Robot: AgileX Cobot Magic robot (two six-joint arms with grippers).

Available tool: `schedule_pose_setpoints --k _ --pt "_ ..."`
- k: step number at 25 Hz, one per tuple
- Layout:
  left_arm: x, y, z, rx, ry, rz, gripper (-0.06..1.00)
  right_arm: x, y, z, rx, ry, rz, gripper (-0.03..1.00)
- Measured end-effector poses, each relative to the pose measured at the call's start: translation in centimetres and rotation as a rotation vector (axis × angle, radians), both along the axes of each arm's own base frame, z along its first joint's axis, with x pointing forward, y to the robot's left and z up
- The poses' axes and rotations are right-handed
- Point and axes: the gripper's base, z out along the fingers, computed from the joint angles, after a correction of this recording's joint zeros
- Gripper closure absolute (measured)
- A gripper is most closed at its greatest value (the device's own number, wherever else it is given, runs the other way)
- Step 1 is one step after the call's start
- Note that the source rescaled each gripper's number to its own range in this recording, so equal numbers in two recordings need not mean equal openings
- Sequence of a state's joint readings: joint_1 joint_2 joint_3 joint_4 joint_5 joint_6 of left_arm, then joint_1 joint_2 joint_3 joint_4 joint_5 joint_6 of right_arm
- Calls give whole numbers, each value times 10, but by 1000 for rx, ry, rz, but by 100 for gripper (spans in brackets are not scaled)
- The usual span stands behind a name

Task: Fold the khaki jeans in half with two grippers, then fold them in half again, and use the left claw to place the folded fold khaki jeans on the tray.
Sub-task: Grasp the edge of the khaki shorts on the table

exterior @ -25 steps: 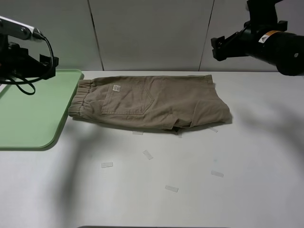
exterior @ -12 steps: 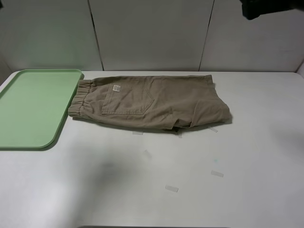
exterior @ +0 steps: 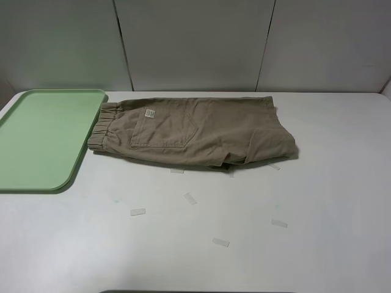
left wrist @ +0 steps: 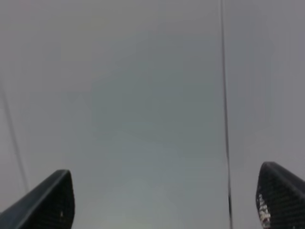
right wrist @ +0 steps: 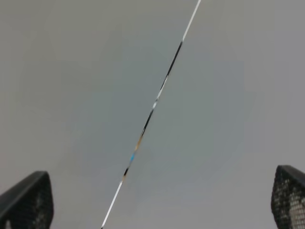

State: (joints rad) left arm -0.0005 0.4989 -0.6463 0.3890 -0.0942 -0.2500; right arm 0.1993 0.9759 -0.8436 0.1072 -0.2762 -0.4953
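The khaki jeans point(exterior: 195, 131) lie folded lengthwise on the white table, waistband toward the tray and a small white label showing. The pale green tray point(exterior: 43, 137) rests at the table's left edge, with the waistband just touching its rim. Neither arm appears in the exterior high view. In the left wrist view my left gripper point(left wrist: 164, 198) is open, its black fingertips point(left wrist: 50, 200) wide apart against a grey wall panel. My right gripper point(right wrist: 162, 200) is likewise open with nothing between its fingertips point(right wrist: 28, 198), facing the grey wall and a panel seam.
Several small strips of clear tape point(exterior: 190, 198) are stuck on the table in front of the jeans. A grey panelled wall point(exterior: 195, 43) stands behind the table.
Both arms have lifted out of the exterior high view: a second ago they were at the upper left and upper right. The jeans and tray have not moved.
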Motion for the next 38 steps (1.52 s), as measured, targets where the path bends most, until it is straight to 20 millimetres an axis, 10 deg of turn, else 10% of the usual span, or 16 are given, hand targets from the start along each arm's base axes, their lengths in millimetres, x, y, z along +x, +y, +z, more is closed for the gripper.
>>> schedule_pose_setpoints --k 10,31,38 --pt "-68 10 -14 -73 75 103 19 -27 -4 11 -3 10 12 -3" --pt "-90 -28 -60 60 534 -364 19 -39 -6 12 -5 38 21 -3" --pt "-94 -34 -71 -45 657 -427 3 -39 -6 12 -5 38 21 -3"
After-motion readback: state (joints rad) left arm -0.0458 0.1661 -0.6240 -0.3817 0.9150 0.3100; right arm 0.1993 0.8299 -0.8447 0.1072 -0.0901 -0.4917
